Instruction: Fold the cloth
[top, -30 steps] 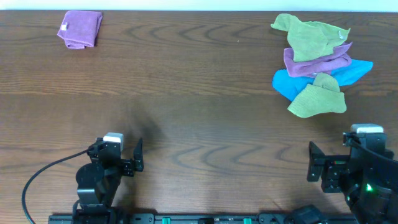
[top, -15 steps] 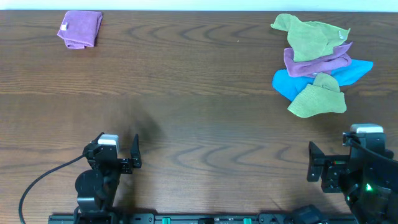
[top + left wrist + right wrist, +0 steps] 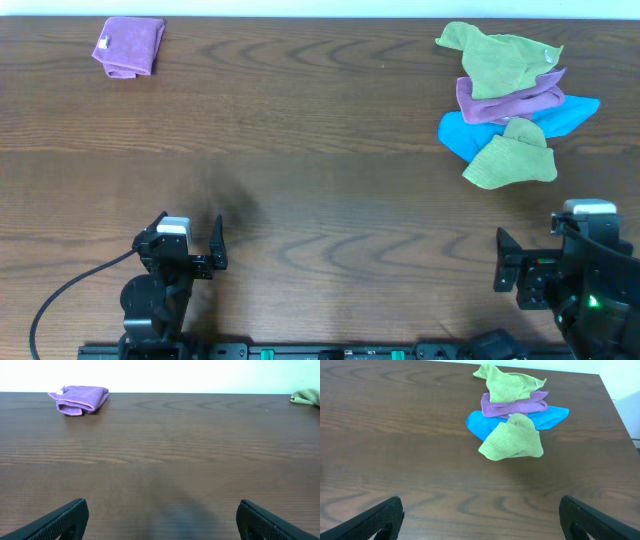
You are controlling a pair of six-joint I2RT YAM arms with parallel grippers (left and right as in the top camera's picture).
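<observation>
The purple cloth point(image 3: 130, 46) lies folded into a small bundle at the far left corner of the table. It also shows in the left wrist view point(image 3: 80, 399), with a small white tag at its left end. My left gripper point(image 3: 186, 245) is open and empty near the front edge, far from the cloth; its fingers frame bare wood in the left wrist view point(image 3: 161, 520). My right gripper point(image 3: 550, 262) is open and empty at the front right, its fingers spread over bare wood in the right wrist view point(image 3: 481, 517).
A pile of cloths lies at the far right: a green one point(image 3: 495, 55), another purple one point(image 3: 505, 100), a blue one point(image 3: 460, 133) and a second green one point(image 3: 512, 158). The pile also shows in the right wrist view point(image 3: 512, 415). The table's far edge runs just behind both cloth groups.
My left arm has shifted slightly to the left and back and then stopped. The right arm and all the cloths have not moved.
</observation>
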